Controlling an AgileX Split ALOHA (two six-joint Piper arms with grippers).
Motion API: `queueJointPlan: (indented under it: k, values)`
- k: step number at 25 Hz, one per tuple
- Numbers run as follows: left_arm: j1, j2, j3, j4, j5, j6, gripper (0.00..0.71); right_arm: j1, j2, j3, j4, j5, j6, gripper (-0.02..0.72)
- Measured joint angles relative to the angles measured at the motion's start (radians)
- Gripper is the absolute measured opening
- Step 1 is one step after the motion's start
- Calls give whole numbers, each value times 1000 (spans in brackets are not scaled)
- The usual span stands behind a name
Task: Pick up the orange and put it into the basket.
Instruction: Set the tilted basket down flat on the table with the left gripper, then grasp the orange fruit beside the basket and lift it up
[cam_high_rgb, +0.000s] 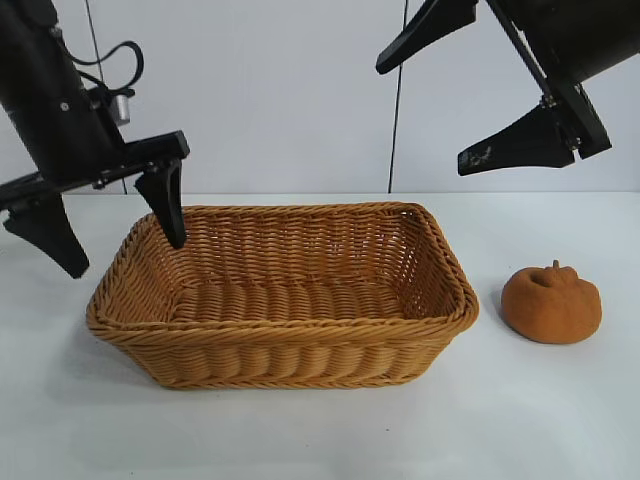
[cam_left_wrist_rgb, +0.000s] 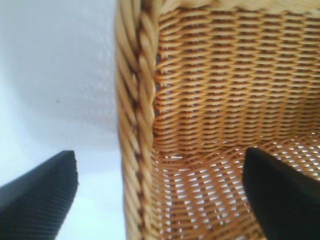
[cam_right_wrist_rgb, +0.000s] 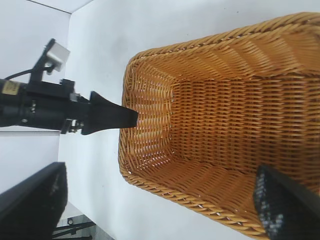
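Wicker fills our view: the basket (cam_high_rgb: 285, 300) sits mid-table, holding nothing. We see the left gripper (cam_high_rgb: 112, 228) spread wide astride its left rim, and the right gripper (cam_high_rgb: 455, 100) agape high above. Rightward, the orange (cam_high_rgb: 551, 302) rests on the table just beside the basket.

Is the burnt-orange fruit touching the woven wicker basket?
Apart. The exterior view shows bare white table between the burnt-orange fruit and the woven wicker basket.

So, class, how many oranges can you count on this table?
1. The orange sits on the table, outside the basket, just past its end under the right arm. None shows inside the basket.
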Motion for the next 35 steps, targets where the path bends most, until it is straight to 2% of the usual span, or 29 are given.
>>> queueJointPlan:
  k: [6,8,10,15,18,20,26,30,35]
  values:
    - [1,-123,0,311,27,-10,643,0,0,0,0,0,0,694]
    - [17,-146,0,386,45,-19,643,0,0,0,0,0,0,694]
    - [50,-162,0,408,60,-23,643,0,0,0,0,0,0,694]
    - [171,-170,0,412,135,-18,643,0,0,0,0,0,0,694]
    - [208,-171,0,412,168,4,643,0,0,0,0,0,0,694]
    - [210,-180,0,403,174,7,643,0,0,0,0,0,0,694]
    - [209,-259,35,269,174,53,643,0,0,0,0,0,0,694]
    - [209,-373,130,249,174,60,643,0,0,0,1,1,0,694]
    - [209,-599,304,247,176,64,643,0,0,0,1,13,0,694]
